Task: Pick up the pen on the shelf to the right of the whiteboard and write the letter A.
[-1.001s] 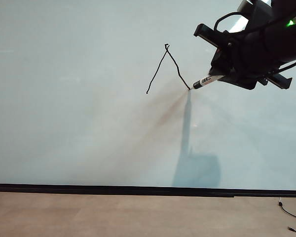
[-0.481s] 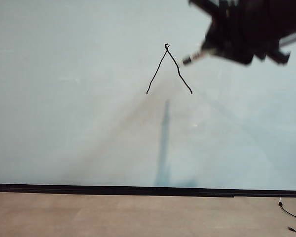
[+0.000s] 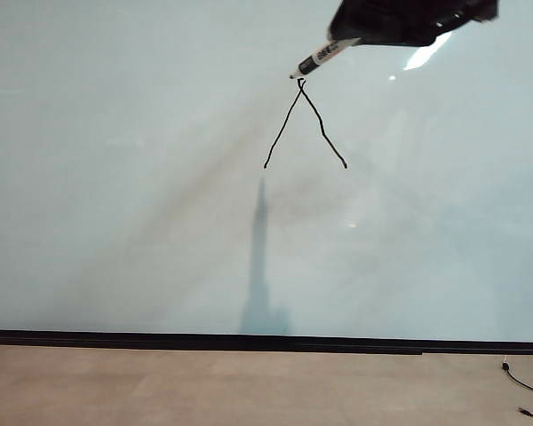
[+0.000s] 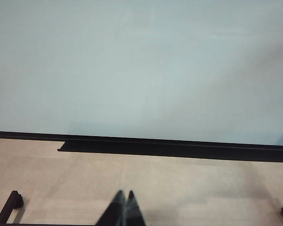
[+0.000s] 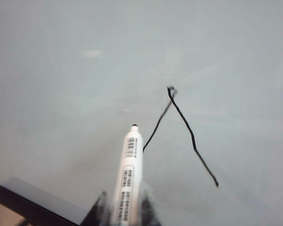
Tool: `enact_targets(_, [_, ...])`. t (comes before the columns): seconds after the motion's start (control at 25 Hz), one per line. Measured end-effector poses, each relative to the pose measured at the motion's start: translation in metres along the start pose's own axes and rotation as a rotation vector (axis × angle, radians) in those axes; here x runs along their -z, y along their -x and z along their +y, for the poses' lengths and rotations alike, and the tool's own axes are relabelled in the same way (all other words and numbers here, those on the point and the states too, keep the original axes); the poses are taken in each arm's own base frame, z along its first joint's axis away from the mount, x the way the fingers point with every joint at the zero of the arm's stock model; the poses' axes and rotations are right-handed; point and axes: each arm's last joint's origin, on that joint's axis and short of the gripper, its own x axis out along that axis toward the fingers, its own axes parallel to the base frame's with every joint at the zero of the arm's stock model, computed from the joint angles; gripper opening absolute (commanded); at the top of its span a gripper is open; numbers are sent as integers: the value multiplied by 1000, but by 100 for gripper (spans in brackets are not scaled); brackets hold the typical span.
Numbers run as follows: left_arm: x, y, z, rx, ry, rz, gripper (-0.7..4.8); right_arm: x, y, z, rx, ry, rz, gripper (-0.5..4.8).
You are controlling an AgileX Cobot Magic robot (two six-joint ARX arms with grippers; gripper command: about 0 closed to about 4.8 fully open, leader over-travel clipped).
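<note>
- so the whiteboard (image 3: 124, 177) fills basically the whole exterior view, pale and glossy, with a thin black strip along its bottom and the tan floor (image 3: 204, 386) below that; nothing else on it except the drawing

- the right gripper (image 3: 400, 22) sits way up at the top right of the exterior view, mostly out of frame; it's clenched on the pen (image 3: 322, 57), and the right wrist view shows the white barrel poking out from between the jaws

- the left gripper (image 4: 124, 207) is parked low near the floor with its fingers pressed together, holding nothing; it isn't part of this step, best left alone

- the letter A (image 3: 304, 124) is only half there; two slanted legs meet at a little hook on top, and there's no crossbar yet

- the pen tip hangs just above and left of that peak; from these views I can't tell if it's touching the board, looks lifted off to me

- my take on doing the next bit well: bring the tip down to roughly the middle of the left leg, press lightly so the ink catches, then drag straight across to the right leg and lift; keep the pen angle steady so the line doesn't wobble, and don't overshoot past the right leg
</note>
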Motion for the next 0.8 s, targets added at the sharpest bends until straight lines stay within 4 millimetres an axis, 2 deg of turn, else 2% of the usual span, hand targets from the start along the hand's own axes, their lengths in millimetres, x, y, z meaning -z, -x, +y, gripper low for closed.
enact_targets(0.12, [0, 0, 0, 1, 0, 0, -5, -1, -12, -5, -43, 64, 23, -6])
enact_targets(0.24, [0, 0, 0, 1, 0, 0, -5, 2, -28, -16, -38, 74, 75, -6])
enact_targets(0.48, [0, 0, 0, 0, 0, 0, -5, 10, -55, -26, -101, 68, 129, -6])
enact_targets(0.8, [0, 0, 0, 0, 0, 0, -5, 14, -58, -24, -83, 70, 136, -6])
